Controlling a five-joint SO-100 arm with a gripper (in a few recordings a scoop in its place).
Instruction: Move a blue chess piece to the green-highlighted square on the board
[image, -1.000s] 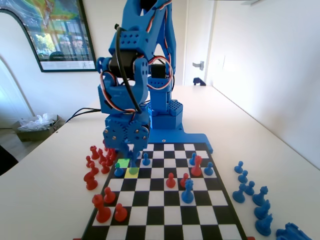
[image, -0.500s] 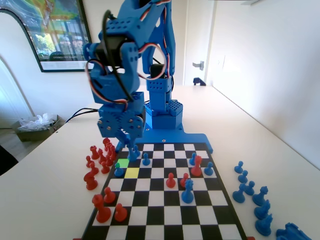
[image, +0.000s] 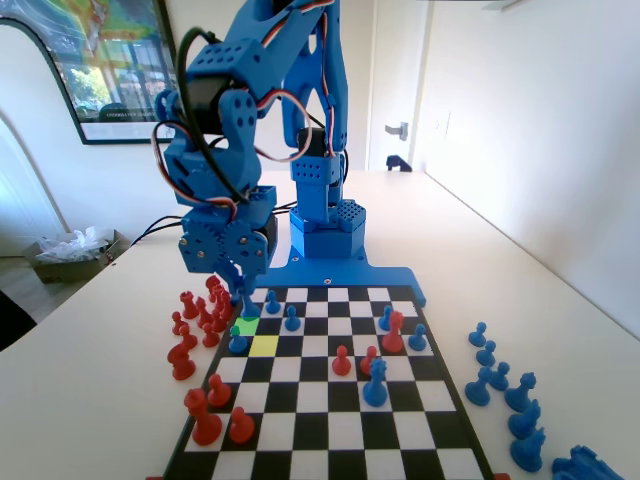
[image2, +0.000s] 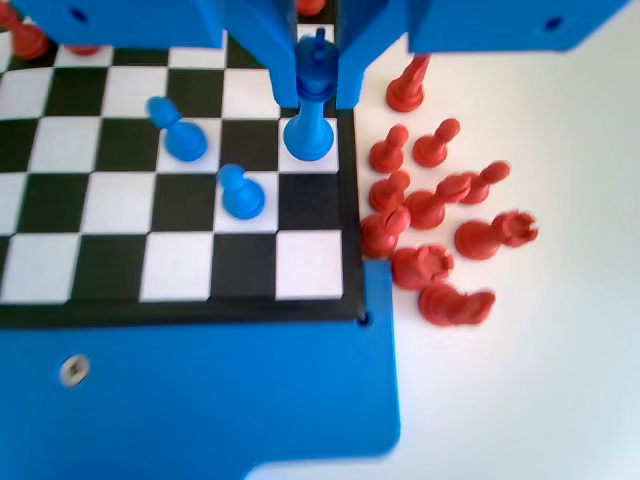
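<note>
Most of the job looks done, though the last steps are still open. The jaws (image2: 317, 95) are clenched on the head of the blue chess piece (image2: 309, 125), one jaw against each side, and the piece hangs upright between them with its flared base over a white square in the outermost file of the board (image2: 180, 265). Whether that base already rests on the board or hovers just above it cannot be told from the wrist view. In the fixed view the jaws (image: 243, 298) sit low at the left edge of the board (image: 330, 420), and the green-highlighted square (image: 247, 326) lies directly beneath them, just nearer the camera than the tips; the yellow square (image: 263, 346) is one step further on, diagonally. Two blue pawns (image2: 240, 192) stand just to the picture-left of the jaws in the wrist view, apart from them, and red pieces (image2: 430, 230) lie on the surface to the right. What seems left is to seat the piece squarely, release it, and lift away without tipping it.
</note>
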